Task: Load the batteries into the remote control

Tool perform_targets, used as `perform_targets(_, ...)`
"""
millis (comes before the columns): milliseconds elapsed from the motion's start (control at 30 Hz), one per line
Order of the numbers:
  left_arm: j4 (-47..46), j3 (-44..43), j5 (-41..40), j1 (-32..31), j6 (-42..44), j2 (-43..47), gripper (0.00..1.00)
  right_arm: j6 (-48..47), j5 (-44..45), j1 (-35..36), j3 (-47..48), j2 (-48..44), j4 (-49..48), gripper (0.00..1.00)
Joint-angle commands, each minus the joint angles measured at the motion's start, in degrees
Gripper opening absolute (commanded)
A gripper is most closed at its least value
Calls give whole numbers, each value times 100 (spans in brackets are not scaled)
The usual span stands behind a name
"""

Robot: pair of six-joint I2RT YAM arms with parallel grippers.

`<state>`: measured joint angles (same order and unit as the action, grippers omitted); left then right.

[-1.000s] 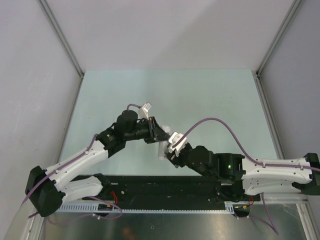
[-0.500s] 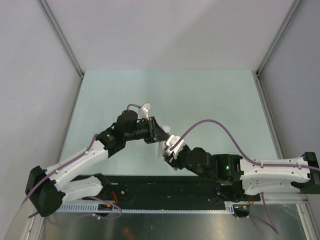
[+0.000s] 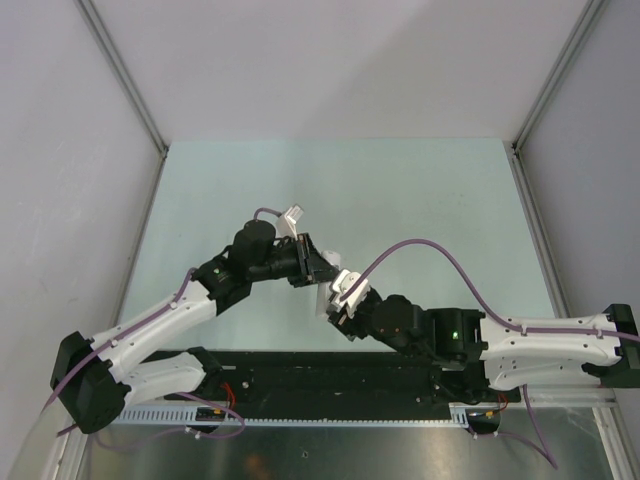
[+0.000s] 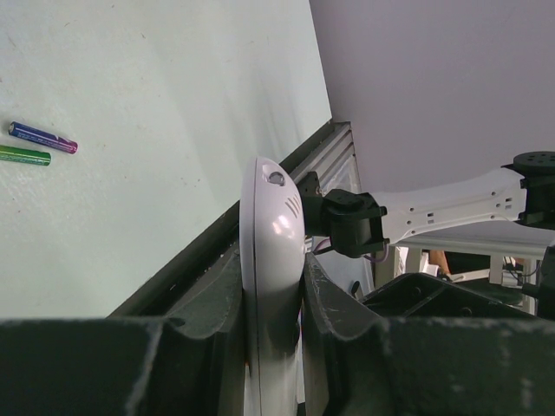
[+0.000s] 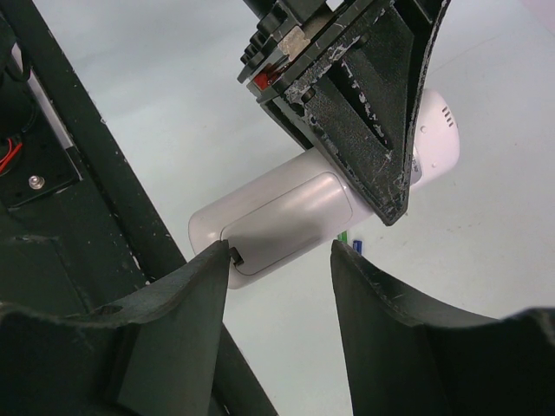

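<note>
The pale table (image 3: pixel 400 190) is seen beneath both arms. The left gripper (image 4: pixel 270 290) is clamped on the remote control (image 4: pixel 270 217), held above the table. The right gripper (image 5: pixel 279 253) is spread about its end, beside the back cover (image 5: pixel 290 217), seen closed. Purple battery (image 4: pixel 43 137) and green battery (image 4: pixel 24 154) are seen side by side on the table, outside the compartment.

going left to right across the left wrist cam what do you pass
green slim cylinder battery and purple slim cylinder battery, lying side by side → white oblong plastic remote control, seen edge-on → white and black robot arm
</note>
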<state>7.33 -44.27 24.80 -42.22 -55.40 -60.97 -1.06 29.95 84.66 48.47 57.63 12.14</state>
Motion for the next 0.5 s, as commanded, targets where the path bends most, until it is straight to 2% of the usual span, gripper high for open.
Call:
perform_targets(0, -267, -249, 157, 47, -24, 33, 0, 80, 28, 42, 242, -129, 8, 56)
perform_targets(467, -267, -249, 218, 82, -59, 15, 0, 71, 89, 86, 233, -111, 43, 57)
